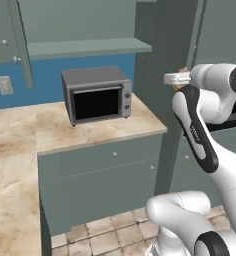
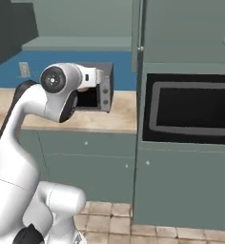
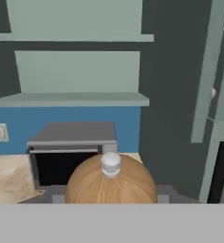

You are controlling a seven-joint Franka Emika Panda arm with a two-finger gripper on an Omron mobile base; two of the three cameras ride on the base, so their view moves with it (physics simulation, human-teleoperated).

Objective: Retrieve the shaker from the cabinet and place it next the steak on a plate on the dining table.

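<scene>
Gripper (image 3: 111, 199) clamped on the shaker (image 3: 111, 182) — held off from the open cabinet (image 3: 76, 99), microwave (image 1: 96, 95) below.

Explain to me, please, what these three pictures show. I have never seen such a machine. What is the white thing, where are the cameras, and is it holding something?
The white thing is a robot arm in a rendered kitchen. Two pictures come from cameras on its base, behind it left and right. The third camera sits on the hand and looks along the jaws. On the beige counter stands a dark grey microwave; above it is the open cabinet; to the right, a built-in oven. Between the jaws, the hand camera shows a brown wooden shaker, seen from above, so the arm appears to hold it.
</scene>
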